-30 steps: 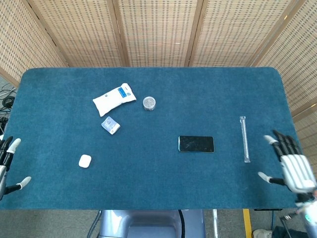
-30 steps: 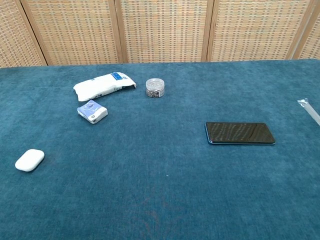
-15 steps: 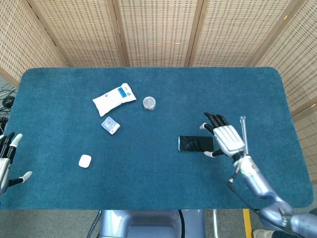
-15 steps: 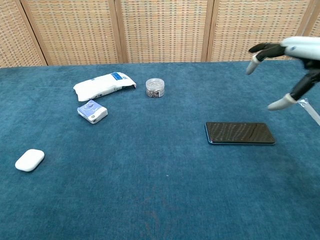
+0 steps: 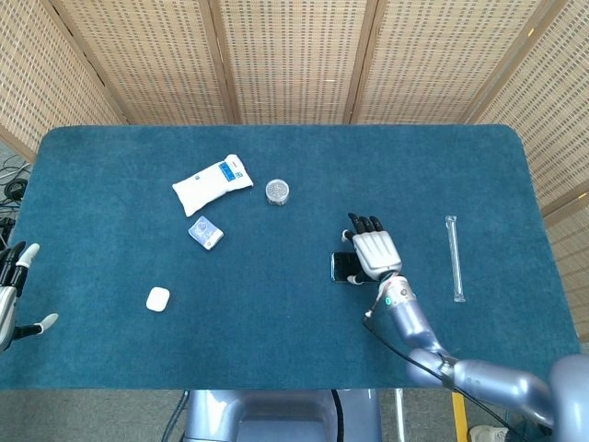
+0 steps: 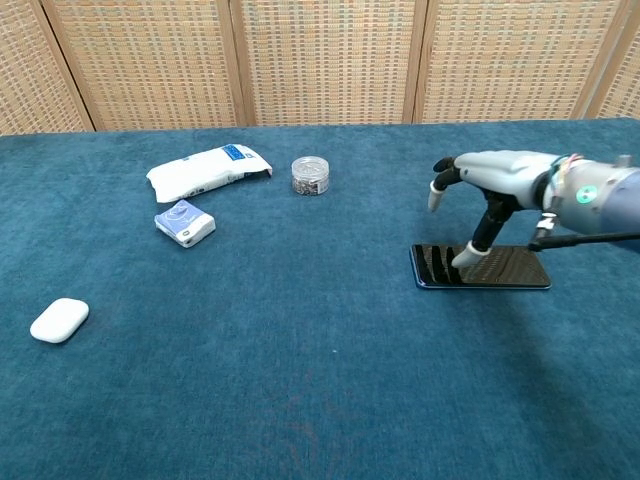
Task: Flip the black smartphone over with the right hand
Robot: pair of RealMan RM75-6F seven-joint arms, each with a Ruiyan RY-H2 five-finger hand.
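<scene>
At the far left edge the left hand [image 5: 11, 295] hangs with fingers apart, holding nothing. Bare cloth lies between the earbud case [image 5: 157, 299] and the phone [image 6: 505, 268], right of centre. The right hand [image 5: 375, 252] hovers spread above it, one fingertip just above its screen, gripping nothing.

Right hand [image 5: 375, 251] spread over black smartphone [image 5: 342, 266], covering most.

Phone [image 5: 341, 267] mostly hidden under right hand [image 5: 375, 252] in head view; left hand [image 5: 11, 295] cut by left edge, absent from chest view; jar [image 6: 311, 175] contents too small to identify.
</scene>
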